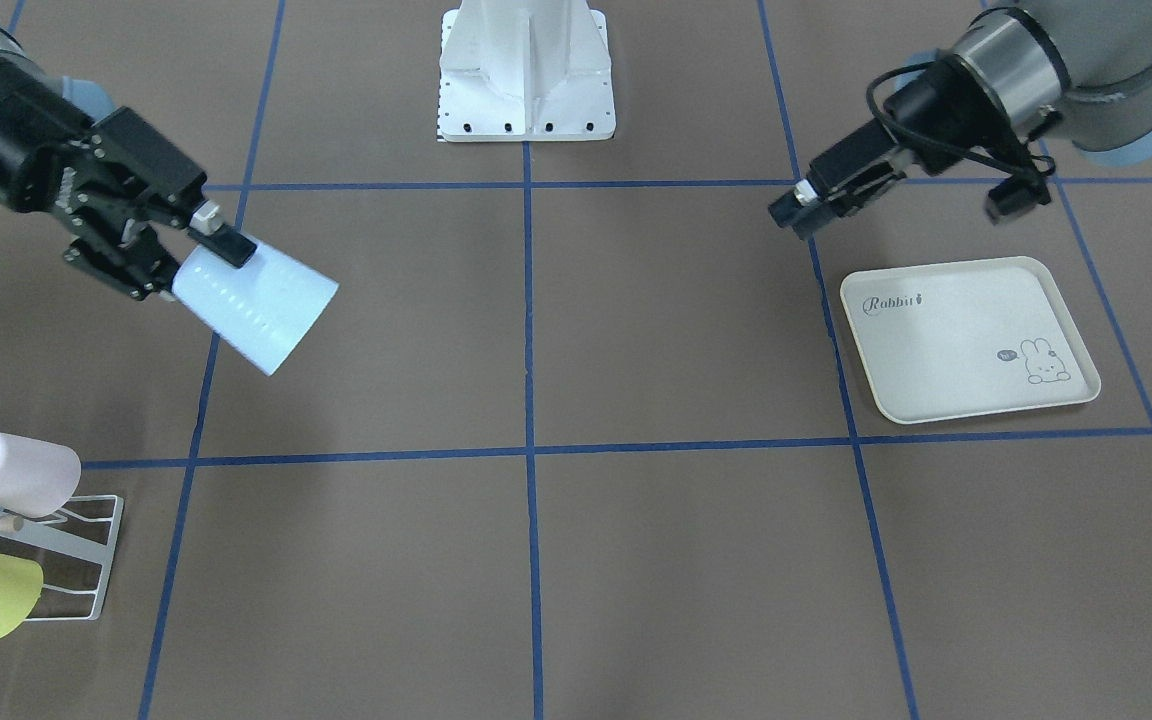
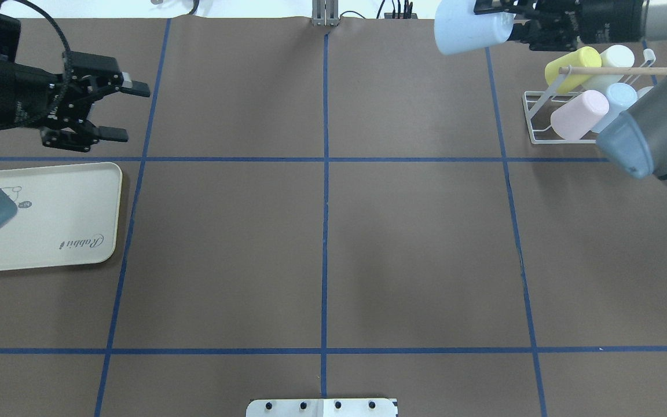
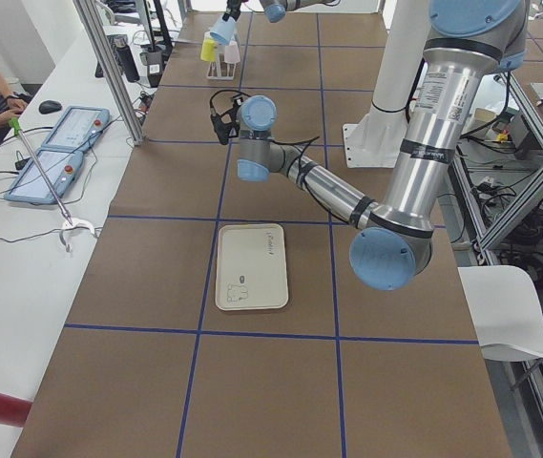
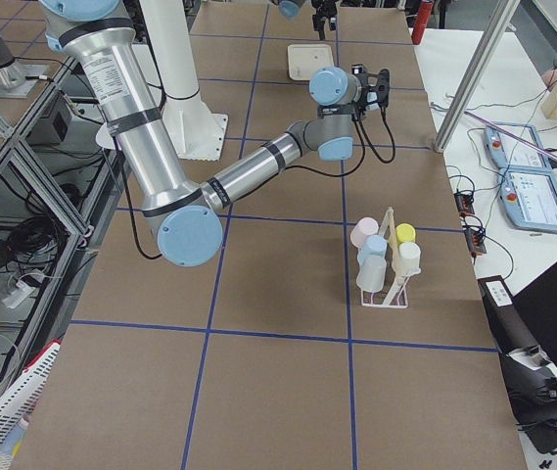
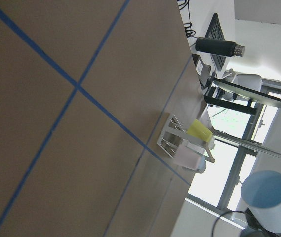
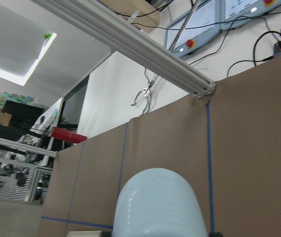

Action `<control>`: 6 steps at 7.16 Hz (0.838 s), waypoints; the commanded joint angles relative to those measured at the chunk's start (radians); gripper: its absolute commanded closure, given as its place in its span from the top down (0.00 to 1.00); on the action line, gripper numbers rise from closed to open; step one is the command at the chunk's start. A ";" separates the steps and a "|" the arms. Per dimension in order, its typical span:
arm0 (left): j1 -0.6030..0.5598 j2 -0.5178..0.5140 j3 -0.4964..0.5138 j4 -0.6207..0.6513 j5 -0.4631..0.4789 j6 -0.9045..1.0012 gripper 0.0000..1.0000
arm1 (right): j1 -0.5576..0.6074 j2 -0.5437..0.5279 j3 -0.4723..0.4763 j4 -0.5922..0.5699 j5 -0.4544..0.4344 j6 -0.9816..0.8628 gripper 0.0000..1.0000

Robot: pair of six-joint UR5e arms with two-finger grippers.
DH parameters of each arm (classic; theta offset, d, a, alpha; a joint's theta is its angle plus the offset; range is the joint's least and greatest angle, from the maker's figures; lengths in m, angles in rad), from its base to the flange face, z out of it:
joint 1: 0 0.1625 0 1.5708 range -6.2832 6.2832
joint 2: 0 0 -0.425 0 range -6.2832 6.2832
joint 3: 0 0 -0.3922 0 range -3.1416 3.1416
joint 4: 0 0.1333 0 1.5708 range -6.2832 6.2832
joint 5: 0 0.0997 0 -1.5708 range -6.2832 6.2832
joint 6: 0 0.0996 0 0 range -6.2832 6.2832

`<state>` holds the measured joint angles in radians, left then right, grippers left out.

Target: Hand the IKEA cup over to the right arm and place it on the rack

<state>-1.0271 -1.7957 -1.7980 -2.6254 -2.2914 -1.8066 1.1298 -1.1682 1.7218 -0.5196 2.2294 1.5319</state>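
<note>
As it hung above the brown paper-covered table [image 2: 414, 231], right gripper [image 1: 194, 262]: clenched on the narrower end of a pale blue tapered plastic cup [image 1: 261, 305], one black finger [image 1: 231, 245] lying along the cup's outer wall.
Pale blue cup: held clear of the table and tipped on its side, its wide end pointing away from the right gripper toward the table's middle; it touched nothing but that gripper.
Small white wire rack [image 2: 529, 116]: stood on the table, lower than the right gripper and apart from it; the held cup was not in contact with it.
Rack load: a pink cup [image 2: 579, 113], a yellow cup [image 2: 571, 66], a whitish cup [image 2: 617, 57] and a second pale blue cup [image 2: 620, 95] sat on the prongs, with a light wooden rod [image 2: 611, 70] running across them.
Left gripper [image 2: 128, 112]: released, fingers spread wide and holding nothing, well apart from the right gripper across the table.
Cream rectangular tray with a rabbit drawing [image 2: 61, 214]: lay flat on the table near the left gripper and lower than it, not touched by it.
</note>
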 commanded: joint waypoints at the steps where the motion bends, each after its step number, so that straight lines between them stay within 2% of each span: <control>1: -0.108 0.084 0.000 0.249 -0.027 0.504 1.00 | 0.135 -0.001 -0.005 -0.356 0.062 -0.357 0.29; 3: -0.198 0.122 0.000 0.422 -0.013 0.844 1.00 | 0.227 0.004 -0.033 -0.700 0.061 -0.859 0.30; 4: -0.235 0.142 -0.004 0.514 0.037 1.036 1.00 | 0.257 0.010 -0.074 -0.806 0.056 -1.060 0.30; 5: -0.243 0.177 -0.001 0.565 0.106 1.191 1.00 | 0.295 0.018 -0.165 -0.827 0.058 -1.164 0.29; 6: -0.263 0.185 0.002 0.632 0.131 1.316 1.00 | 0.321 0.068 -0.305 -0.830 0.067 -1.247 0.29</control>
<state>-1.2650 -1.6327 -1.7990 -2.0779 -2.2090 -0.6725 1.4108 -1.1423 1.5612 -1.3162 2.2893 0.4251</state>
